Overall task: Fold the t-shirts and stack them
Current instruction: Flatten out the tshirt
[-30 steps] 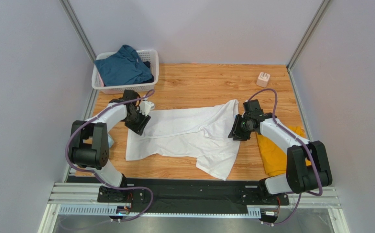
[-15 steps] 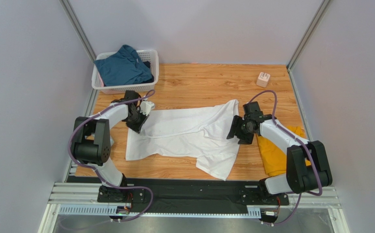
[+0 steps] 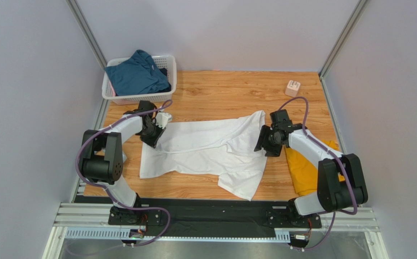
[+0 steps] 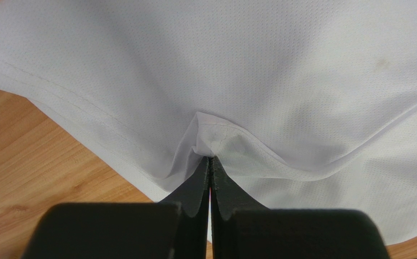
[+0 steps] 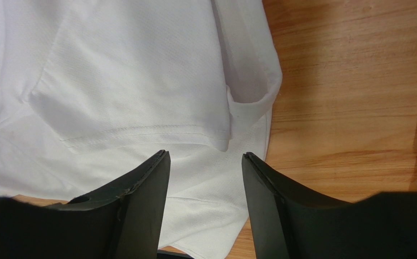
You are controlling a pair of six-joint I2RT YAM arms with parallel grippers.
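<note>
Three t-shirts are out. The white t-shirt lies spread but rumpled across the middle of the wooden table, between the two arms. One flap of it hangs down toward the near edge and one corner peaks up at its far right side.

The left gripper is down at the shirt's far left corner. Its black claw is pressed together on a small pinch of the white cloth, which puckers up into a little tent right at the tips. A stitched hem runs slantwise just beside that spot, with bare wood beyond it.

The right gripper sits low at the shirt's right edge with its claw spread. Its two dark fingers stand apart with nothing caught between them. A folded-over hemmed edge of the shirt lies just past the tips.

The dark teal t-shirt is heaped in the white lattice basket at the far left corner of the table. The mustard-yellow t-shirt lies on the right side of the table, partly under the right arm. A small pale cube sits near the far right corner, well apart from the shirts.
</note>
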